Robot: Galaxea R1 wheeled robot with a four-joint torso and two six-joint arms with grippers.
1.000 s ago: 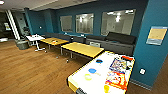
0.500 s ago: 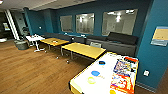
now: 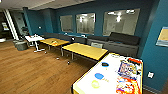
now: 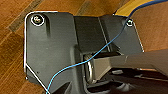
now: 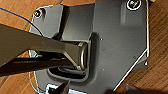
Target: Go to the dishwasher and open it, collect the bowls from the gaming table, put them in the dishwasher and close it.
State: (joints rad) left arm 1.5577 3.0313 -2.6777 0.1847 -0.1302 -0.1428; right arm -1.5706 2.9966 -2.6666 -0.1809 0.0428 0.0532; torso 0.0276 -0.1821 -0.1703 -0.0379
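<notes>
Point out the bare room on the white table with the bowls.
On the gaming table, the white strip along the yellow left edge, left of the black bowl, blue bowl and yellow-green bowl, is bare. The right side is crowded with board-game boxes.

I am not reading any text here. The game boxes (image 3: pixel 127 75) on the gaming table (image 3: pixel 85 86) are showing only blurred colours.
</notes>
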